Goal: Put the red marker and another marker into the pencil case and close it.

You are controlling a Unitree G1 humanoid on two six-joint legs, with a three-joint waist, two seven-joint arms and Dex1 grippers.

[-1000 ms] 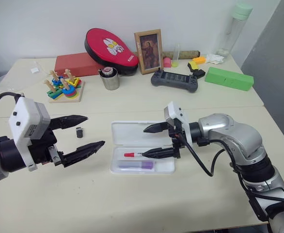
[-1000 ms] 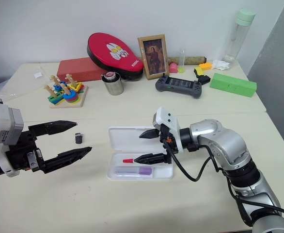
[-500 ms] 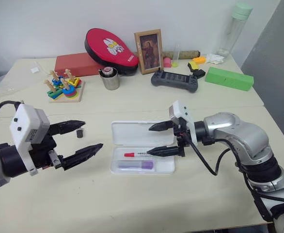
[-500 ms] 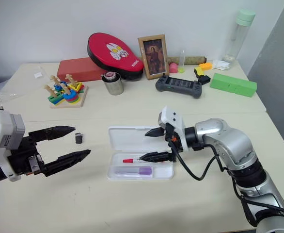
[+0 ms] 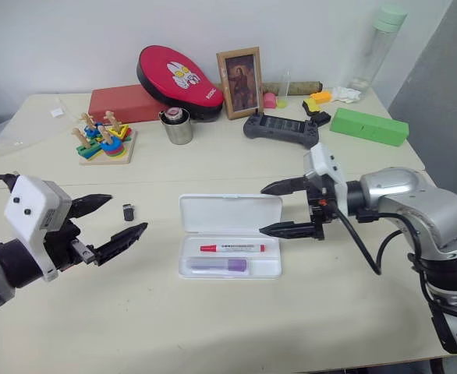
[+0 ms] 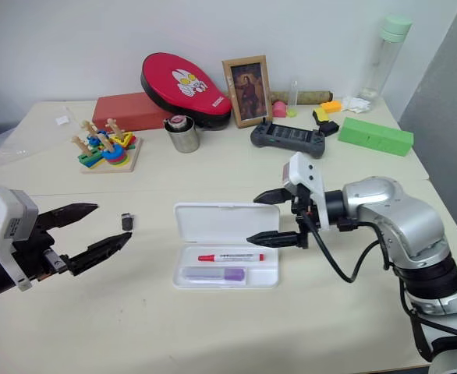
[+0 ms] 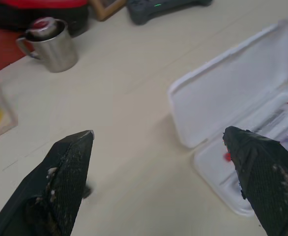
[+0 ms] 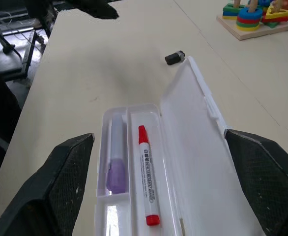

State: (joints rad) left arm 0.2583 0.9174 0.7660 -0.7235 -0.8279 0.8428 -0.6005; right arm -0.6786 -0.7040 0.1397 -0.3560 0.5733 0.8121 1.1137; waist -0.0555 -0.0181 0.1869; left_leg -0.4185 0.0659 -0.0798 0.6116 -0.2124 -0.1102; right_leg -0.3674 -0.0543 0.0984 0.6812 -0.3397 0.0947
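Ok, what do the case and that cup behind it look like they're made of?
The case looks like smooth white plastic, slightly translucent: the markers show faintly through the tray wall and the thin lid has moulded rounded edges. The cup looks like brushed stainless steel: grey metallic sheen with soft reflections on its side. Neither can be confirmed by sight alone.

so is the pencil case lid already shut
No, the pencil case lies open, its lid tilted up, with the red marker and the lilac marker visible inside.
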